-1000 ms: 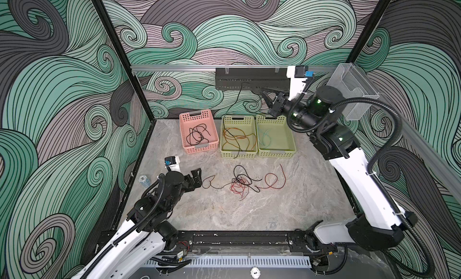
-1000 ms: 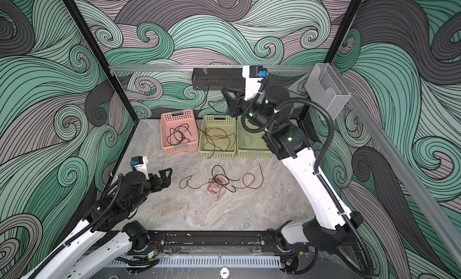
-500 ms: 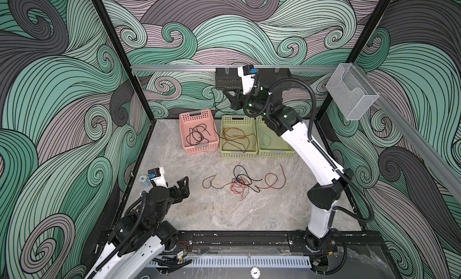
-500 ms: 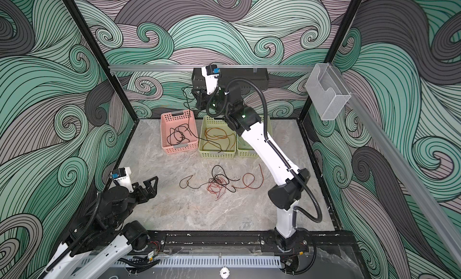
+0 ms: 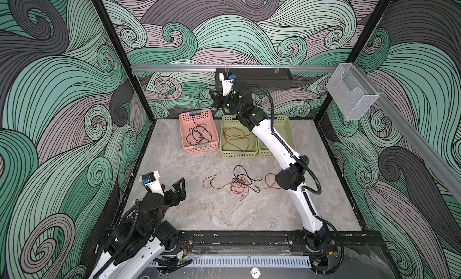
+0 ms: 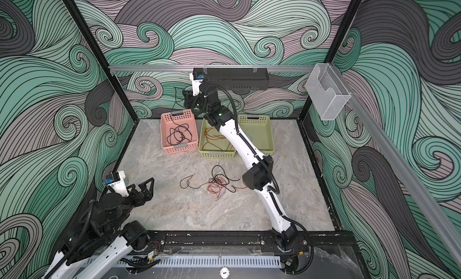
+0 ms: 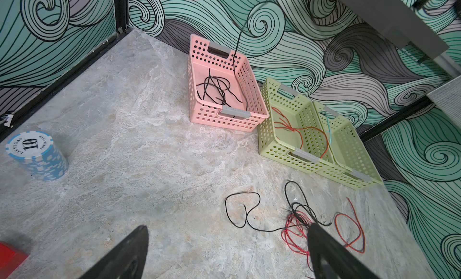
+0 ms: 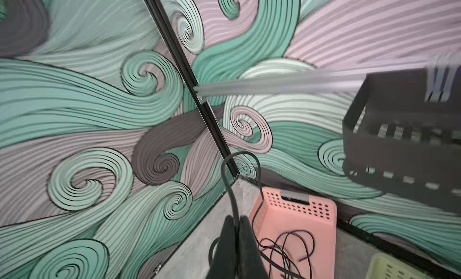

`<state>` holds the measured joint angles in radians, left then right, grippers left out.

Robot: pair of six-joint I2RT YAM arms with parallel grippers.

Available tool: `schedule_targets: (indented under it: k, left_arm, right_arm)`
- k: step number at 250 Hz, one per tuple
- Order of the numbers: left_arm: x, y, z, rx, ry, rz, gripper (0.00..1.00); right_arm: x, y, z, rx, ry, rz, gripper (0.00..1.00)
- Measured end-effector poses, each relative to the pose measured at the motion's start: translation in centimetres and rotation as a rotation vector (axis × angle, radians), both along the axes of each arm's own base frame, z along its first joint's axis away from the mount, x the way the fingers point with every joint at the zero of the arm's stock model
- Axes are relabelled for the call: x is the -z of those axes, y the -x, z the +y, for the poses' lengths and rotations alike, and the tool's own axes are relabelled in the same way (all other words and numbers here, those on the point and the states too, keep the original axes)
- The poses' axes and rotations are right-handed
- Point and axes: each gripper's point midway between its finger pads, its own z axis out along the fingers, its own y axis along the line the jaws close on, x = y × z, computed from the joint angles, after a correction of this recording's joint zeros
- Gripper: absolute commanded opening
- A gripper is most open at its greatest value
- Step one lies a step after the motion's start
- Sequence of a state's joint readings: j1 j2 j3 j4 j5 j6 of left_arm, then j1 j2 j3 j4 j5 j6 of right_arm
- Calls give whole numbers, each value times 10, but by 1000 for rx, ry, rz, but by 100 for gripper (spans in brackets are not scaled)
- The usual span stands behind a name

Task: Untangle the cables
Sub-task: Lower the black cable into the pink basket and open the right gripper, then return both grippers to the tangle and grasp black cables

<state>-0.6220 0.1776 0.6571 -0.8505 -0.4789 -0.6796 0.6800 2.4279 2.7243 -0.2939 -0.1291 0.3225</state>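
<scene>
A tangle of black and red cables (image 5: 239,184) (image 6: 217,184) (image 7: 299,215) lies mid-table. My right gripper (image 5: 214,100) (image 6: 187,99) (image 8: 236,217) is high by the back wall, shut on a black cable (image 8: 225,175) (image 5: 199,100). That cable hangs down into the pink basket (image 5: 182,133) (image 6: 164,133) (image 7: 224,120), where black strands lie coiled. Orange cables (image 5: 237,138) lie in a green basket (image 5: 238,154). A teal piece (image 7: 329,130) lies in the other green basket (image 5: 284,123). My left gripper (image 5: 172,188) (image 6: 139,186) (image 7: 228,227) is open and empty at the front left, short of the tangle.
A stack of blue poker chips (image 7: 35,155) stands near the left wall, with a red object (image 7: 10,255) close by. A black box (image 5: 262,78) hangs on the back wall beside the right gripper. A clear holder (image 5: 349,95) is mounted on the right rail.
My right arm has swung left along the back wall, carrying the black cable to above the pink basket. My left gripper has drawn back a little toward the front left.
</scene>
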Motion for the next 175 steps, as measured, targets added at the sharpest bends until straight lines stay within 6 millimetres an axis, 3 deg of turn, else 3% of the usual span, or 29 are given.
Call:
schedule_targets:
  k: [27, 52, 72, 118, 144, 175]
  left_arm:
    - [-1, 1, 2, -6, 10, -19, 96]
    - [0, 1, 2, -6, 8, -20, 96]
    - [1, 1, 2, -5, 6, -18, 97]
    - [5, -3, -1, 3, -17, 4, 97]
    - [7, -4, -6, 19, -26, 21, 96]
    - [11, -7, -14, 55, -34, 44, 95]
  right_arm:
    - [70, -10, 21, -5, 96, 81, 6]
    - [121, -3, 36, -30, 195, 149, 36]
    - [144, 9, 43, -49, 263, 183, 43]
    - [147, 27, 36, -47, 345, 200, 46]
    - [127, 40, 16, -34, 372, 197, 46]
    - [91, 74, -20, -25, 380, 172, 46]
